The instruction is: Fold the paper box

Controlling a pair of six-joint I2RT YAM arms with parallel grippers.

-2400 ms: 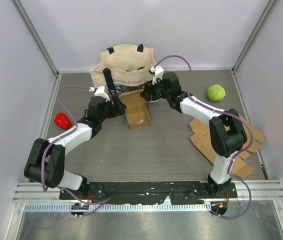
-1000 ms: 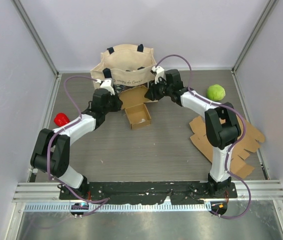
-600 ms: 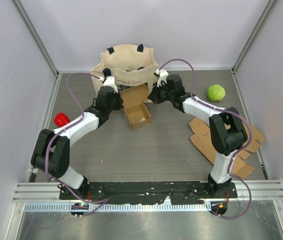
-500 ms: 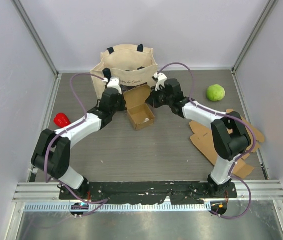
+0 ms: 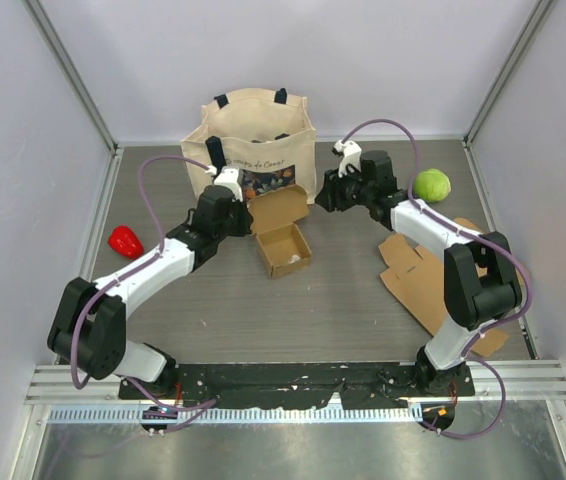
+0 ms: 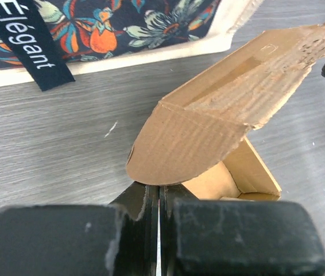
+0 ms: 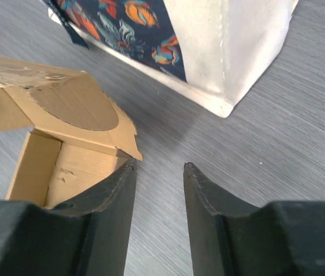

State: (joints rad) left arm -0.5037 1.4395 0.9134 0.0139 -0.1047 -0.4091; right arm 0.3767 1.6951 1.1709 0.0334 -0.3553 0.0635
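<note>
Top external view: small brown cardboard box (image 5: pixel 285 247) sits open on the grey wood-grain surface (image 5: pixel 263 310), just in front of the cream canvas tote bag with a floral panel (image 5: pixel 293 150). Its lid flap stands raised on the bag side.

Left wrist view: left end effector (image 6: pixel 158 192) pinched closed on the rounded side tab of that lid.

Right wrist view: right end effector (image 7: pixel 159 172) partly spread, gripping nothing, tips just beside the lid's other corner.

Green round fruit (image 5: pixel 431 185) and flat cardboard blanks (image 5: pixel 418 285) lie to the right; red object (image 5: pixel 123 240) to the left.
</note>
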